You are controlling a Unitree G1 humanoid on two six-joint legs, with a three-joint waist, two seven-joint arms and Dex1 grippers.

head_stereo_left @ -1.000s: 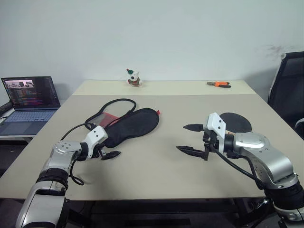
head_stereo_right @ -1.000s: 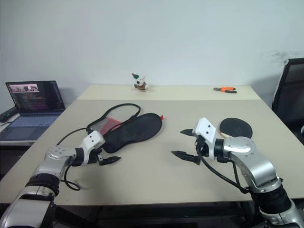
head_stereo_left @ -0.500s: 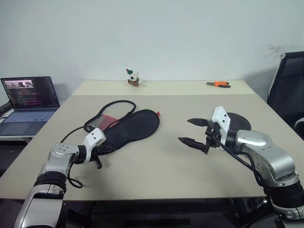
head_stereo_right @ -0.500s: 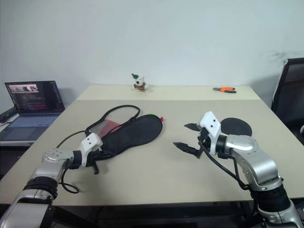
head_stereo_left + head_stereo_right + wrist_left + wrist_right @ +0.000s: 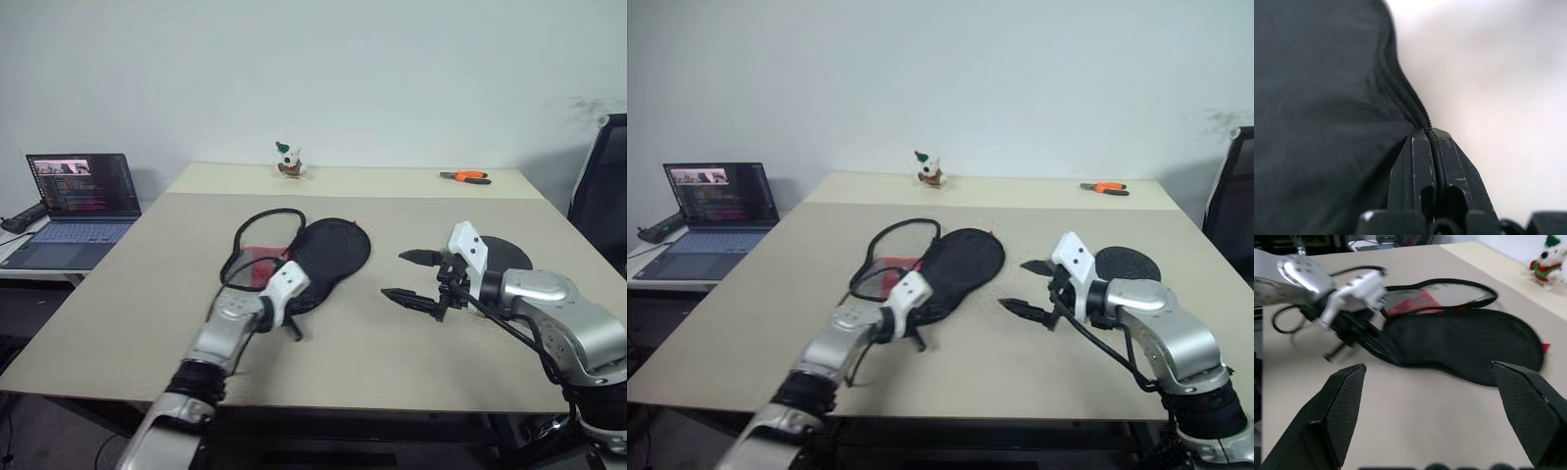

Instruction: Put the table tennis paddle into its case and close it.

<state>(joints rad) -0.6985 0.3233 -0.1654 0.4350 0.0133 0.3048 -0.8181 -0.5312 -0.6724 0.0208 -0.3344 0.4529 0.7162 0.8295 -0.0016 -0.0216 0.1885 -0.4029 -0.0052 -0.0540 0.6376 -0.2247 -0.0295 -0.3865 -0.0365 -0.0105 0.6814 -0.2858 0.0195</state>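
- Case [image 5: 328,257]: lies open mid-surface [image 5: 176,284], still empty.
- Table tennis paddle [image 5: 502,253]: flat on the surface behind the right end effector [image 5: 413,277], ungrasped; insertion and zipping remain.
- Left end effector [image 5: 1431,147]: clamped on the case's zipper edge, a contact confirmed in the left wrist view.
- Right end effector: fingers apart, empty.

no legible text, laptop screen [image 5: 78,182] writing too small

Black case [image 5: 328,257] flat mid-table, unzipped, flap open; black-faced paddle [image 5: 505,253] lying well right.
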